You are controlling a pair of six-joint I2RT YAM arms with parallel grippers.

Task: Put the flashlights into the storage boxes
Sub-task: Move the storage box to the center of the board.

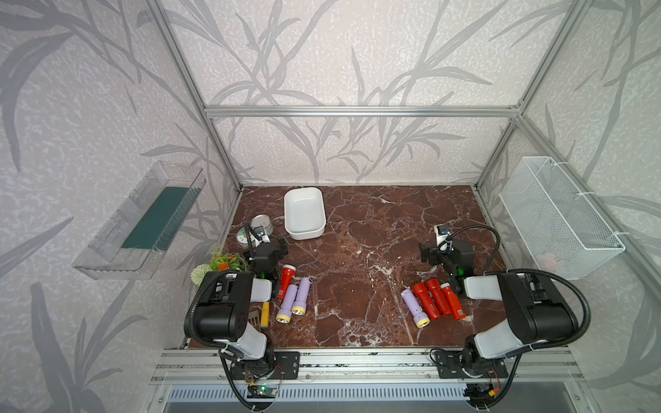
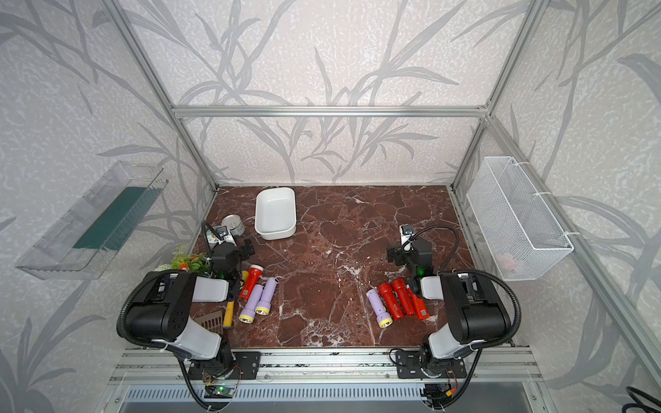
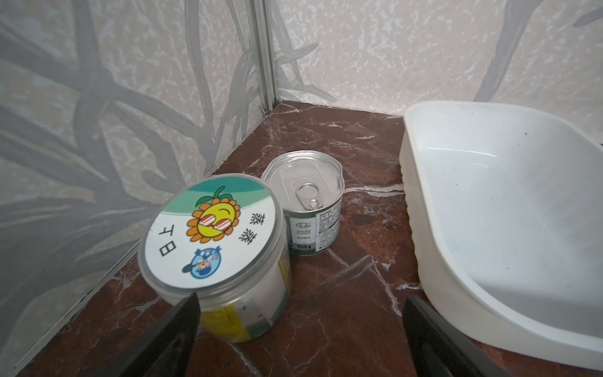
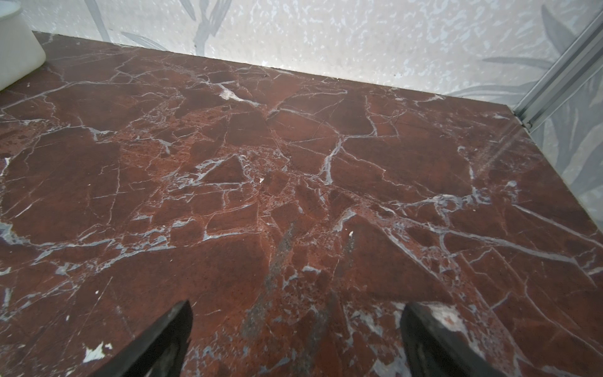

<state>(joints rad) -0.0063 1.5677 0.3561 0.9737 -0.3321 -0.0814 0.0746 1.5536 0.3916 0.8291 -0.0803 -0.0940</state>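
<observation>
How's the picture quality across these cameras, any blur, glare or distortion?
In both top views, even light; the wide lens splays the frame posts. Left wrist view: jar lid sharp, left gripper blurred. Right wrist view: marble tabletop crisp, grey reflections streaking it near the right gripper.

Soft, even light fills both top views, leaving only faint shadows beside the arms on the tabletop (image 1: 357, 286). The wide lens splays the metal posts (image 1: 187, 71) outward toward the picture edges. In the left wrist view the white tub (image 3: 489, 212) glows pale with mild glare, and the left claw (image 3: 300, 339) is dark and blurred. In the right wrist view the right claw (image 4: 297, 339) is equally soft and the wall (image 4: 326, 32) is washed out.
</observation>
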